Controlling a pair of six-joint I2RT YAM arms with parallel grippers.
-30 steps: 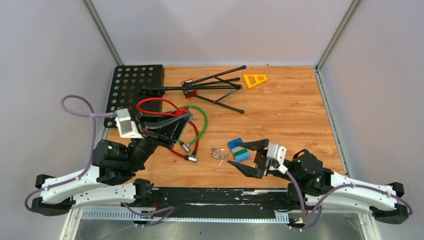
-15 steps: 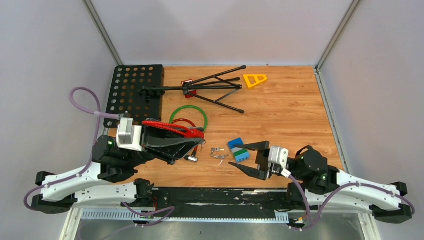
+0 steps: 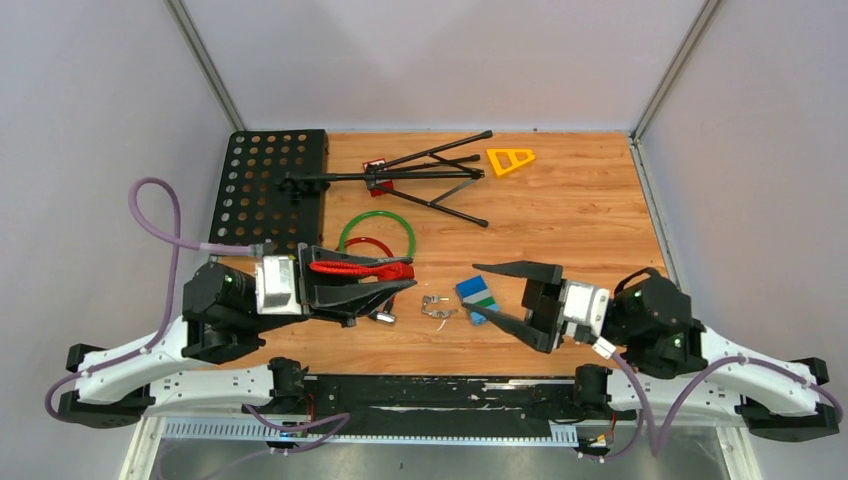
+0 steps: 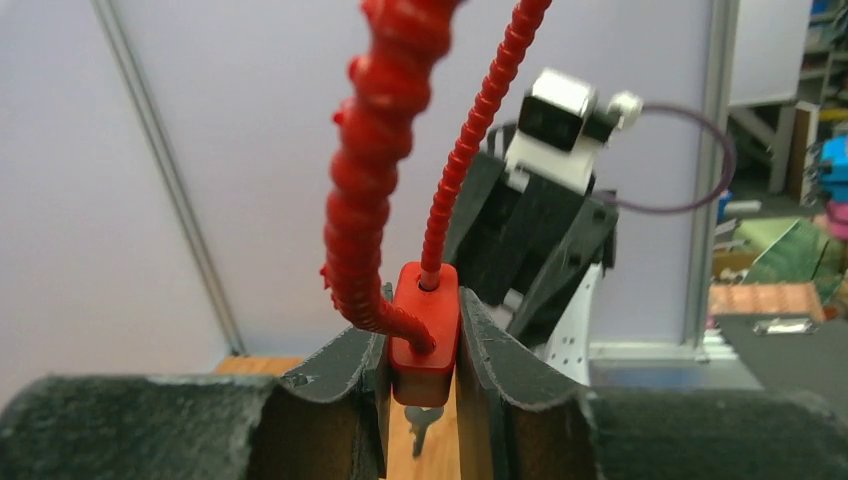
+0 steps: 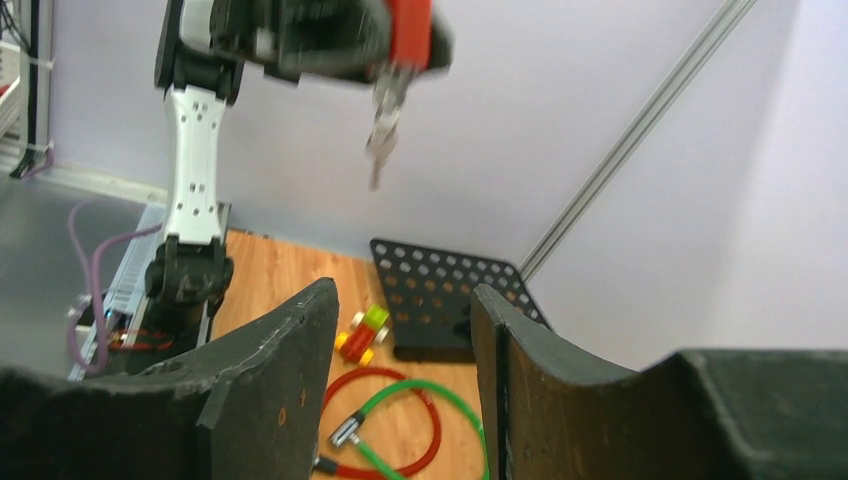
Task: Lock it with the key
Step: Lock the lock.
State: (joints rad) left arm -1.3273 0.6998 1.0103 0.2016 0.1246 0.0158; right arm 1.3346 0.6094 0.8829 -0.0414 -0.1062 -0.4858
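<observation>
The left gripper (image 4: 424,312) is clamped on the red lock body (image 4: 425,345), held up off the table (image 3: 580,220), its cable (image 4: 365,190) cut off at the wrist view's top and the dangling key (image 5: 383,125) half hidden between the fingers, while the right gripper (image 5: 405,300) faces it, jaws apart.

Light: bright, even, diffuse, from overhead.
Shadows: soft and faint, sitting close under things on the table (image 3: 580,210).
Glare: none strong; pale sheen on the wall (image 3: 450,60).
Top view: sharp throughout.
Left wrist view: red lock (image 4: 425,325) fairly crisp; red cable (image 4: 375,180) near lens soft.
Right wrist view: key (image 5: 383,135) smeared; dark foreground blurred.
</observation>
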